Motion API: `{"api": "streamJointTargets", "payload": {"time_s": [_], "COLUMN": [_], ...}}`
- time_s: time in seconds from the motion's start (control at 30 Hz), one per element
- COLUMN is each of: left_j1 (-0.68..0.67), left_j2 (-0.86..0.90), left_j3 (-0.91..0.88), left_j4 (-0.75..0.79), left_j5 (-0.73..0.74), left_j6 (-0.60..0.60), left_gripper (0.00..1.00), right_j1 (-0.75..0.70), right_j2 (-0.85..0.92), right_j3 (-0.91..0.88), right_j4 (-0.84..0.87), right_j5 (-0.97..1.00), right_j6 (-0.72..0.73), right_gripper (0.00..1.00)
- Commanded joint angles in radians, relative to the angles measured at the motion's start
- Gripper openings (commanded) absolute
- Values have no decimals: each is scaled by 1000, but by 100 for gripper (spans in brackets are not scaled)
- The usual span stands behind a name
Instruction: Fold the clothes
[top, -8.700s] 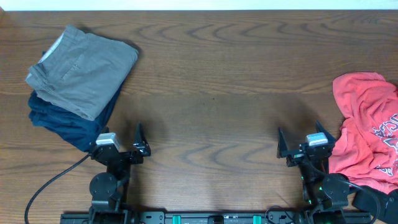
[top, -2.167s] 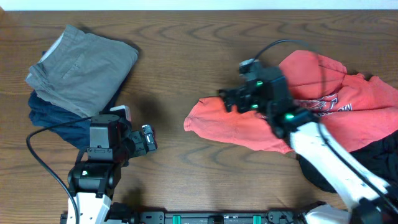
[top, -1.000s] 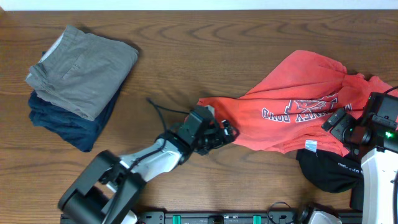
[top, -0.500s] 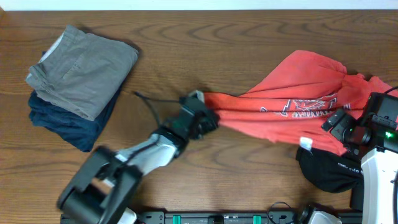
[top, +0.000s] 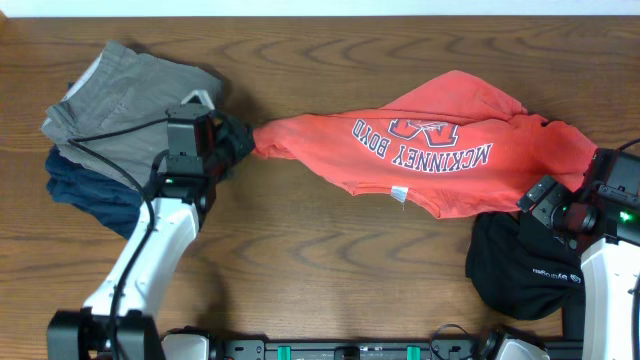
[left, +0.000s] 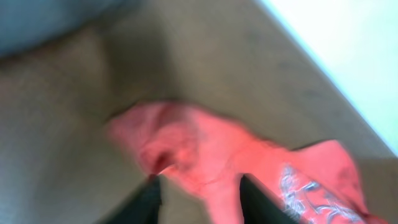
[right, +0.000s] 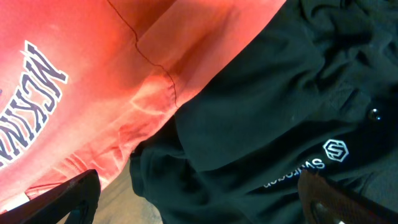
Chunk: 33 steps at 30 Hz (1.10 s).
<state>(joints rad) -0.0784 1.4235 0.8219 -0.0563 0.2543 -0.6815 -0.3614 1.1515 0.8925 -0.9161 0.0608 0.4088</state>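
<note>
My left pincer (top: 240, 146) is letting go of a bunched end of the coral T-shirt (top: 440, 150) — the blurred wrist view shows cloth between the fingers (left: 152, 198); the shirt lies stretched on the table (top: 320, 280), lettering up, long axis left-to-right, running away from that pincer toward my right side; its far edge overlaps the black garment (top: 515, 270), just beside my right pincer (top: 548, 200) — fingers wide, nothing held; the right arm is nearer that free end; the grey-khaki garment (top: 125, 100) stacked on the navy garment (top: 85, 190) sits directly behind my left pincer, crowding any pull leftward.
</note>
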Motion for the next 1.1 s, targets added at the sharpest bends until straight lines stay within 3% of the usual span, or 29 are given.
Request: {"api": "streamJointTargets", "payload": {"time_s": [0.0,0.07,0.17,0.23,0.33,0.43,0.67,0.77,0.8,0.83,0.93,1.07], "left_j1": [-1,-21,-97,-170,-280,-369,-477,-477,-476,-476,-476,-454], "left_j2": [39,56,81,98,138,199,380,446,462,468,470,435], "left_j3": [-6,-7,-9,-11,-12,-12,-12,-12,-12,-12,-11,-11], "left_j4": [-53,-71,-75,-73,-74,-51,227,373,415,439,467,411], "left_j5": [97,228,365,341,184,52,47,47,47,47,49,128], "left_j6": [20,19,18,19,12,-67,-89,-160,-183,-194,-201,-156], "left_gripper": [66,69,83,88,88,88,88,88,80,67,6,6], "right_j1": [-6,-6,-6,-6,-6,-6,-6,-6,-6,-6,-6,-6], "right_j2": [7,12,19,21,23,23,23,23,23,23,23,23], "right_j3": [1,1,1,1,1,1,1,1,1,1,1,1], "right_j4": [0,1,3,3,3,3,3,3,3,3,3,3], "right_j5": [10,10,10,10,10,10,9,10,10,9,10,10], "right_j6": [-6,-6,-6,-6,-6,-7,-13,-13,-13,-13,-13,-13], "right_gripper": [99,100,99,99,99,99,99,99,99,99,99,99]}}
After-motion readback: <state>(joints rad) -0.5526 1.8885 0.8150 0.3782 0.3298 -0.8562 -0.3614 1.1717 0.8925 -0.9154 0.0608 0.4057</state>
